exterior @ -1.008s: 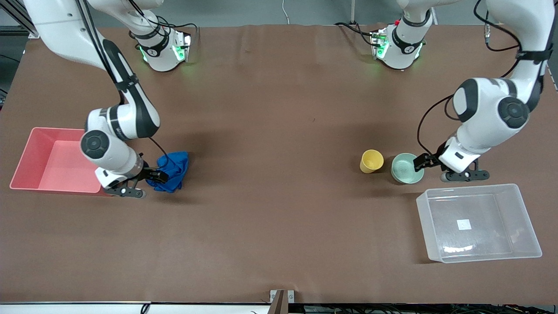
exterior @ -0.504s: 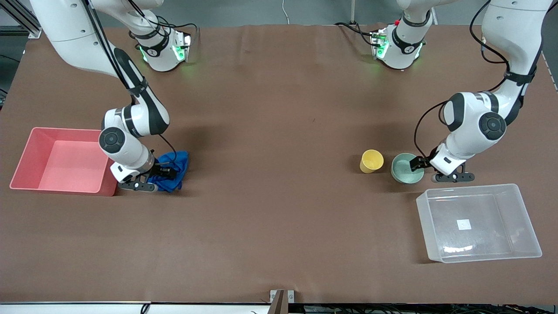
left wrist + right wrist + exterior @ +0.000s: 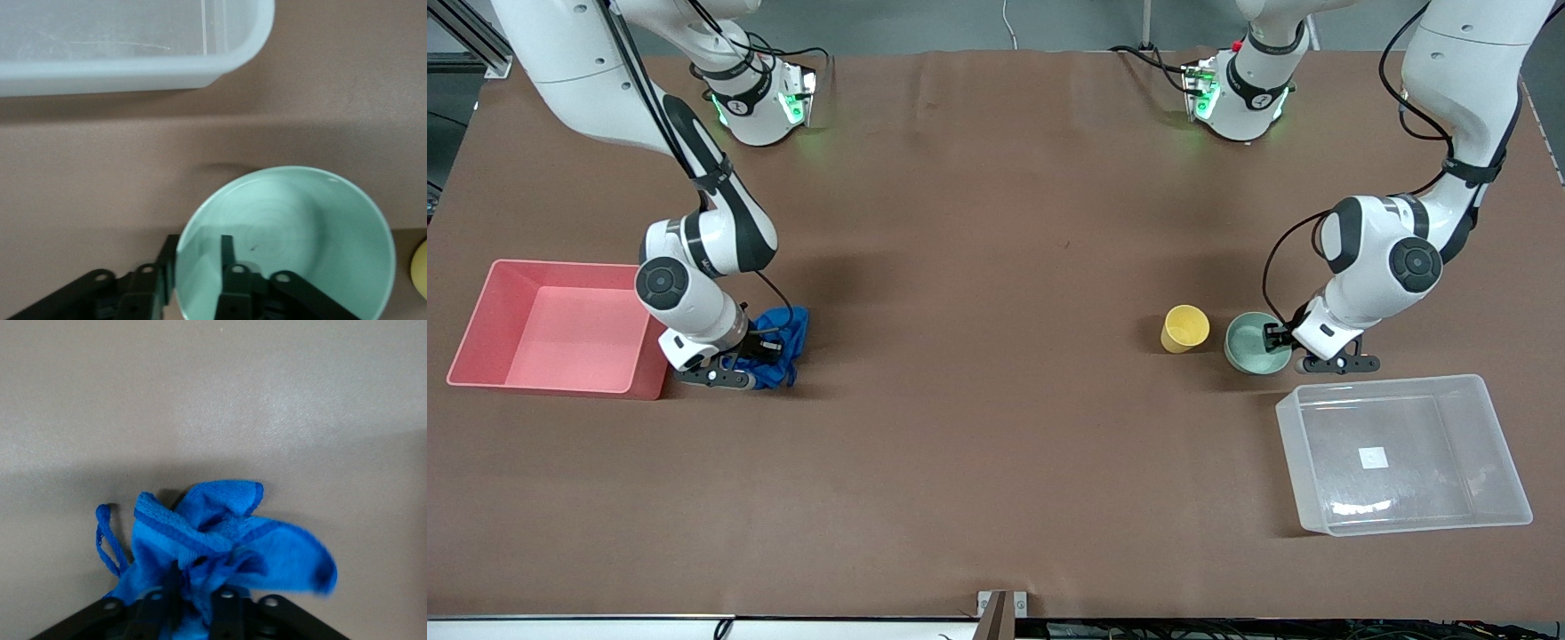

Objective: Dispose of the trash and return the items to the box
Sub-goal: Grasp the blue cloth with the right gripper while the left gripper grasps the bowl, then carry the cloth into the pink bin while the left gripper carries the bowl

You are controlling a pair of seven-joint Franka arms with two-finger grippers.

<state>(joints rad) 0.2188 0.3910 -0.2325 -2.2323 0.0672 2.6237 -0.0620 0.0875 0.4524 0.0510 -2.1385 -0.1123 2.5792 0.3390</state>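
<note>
Rag [image 3: 778, 348]: soft, light, much folded; lies just beside the pink bin [image 3: 480, 302]. My right gripper [image 3: 193, 597] has its jaws narrowed on a bunched fold, apparently gripping; any thick fold serves.

Bowl [image 3: 1256, 343]: rigid, smooth, likely slippery; sits beside the cup [image 3: 1184, 328], near the box [image 3: 1507, 444]. My left gripper [image 3: 197, 267] straddles its rim, one finger inside, not visibly clamped; the rim is the hold.

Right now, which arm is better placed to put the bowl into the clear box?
The left arm. Its gripper already straddles the rim of the green bowl, one finger inside and one outside, and the clear box lies just beside it. The right gripper is busy at the blue rag by the pink bin.
</note>
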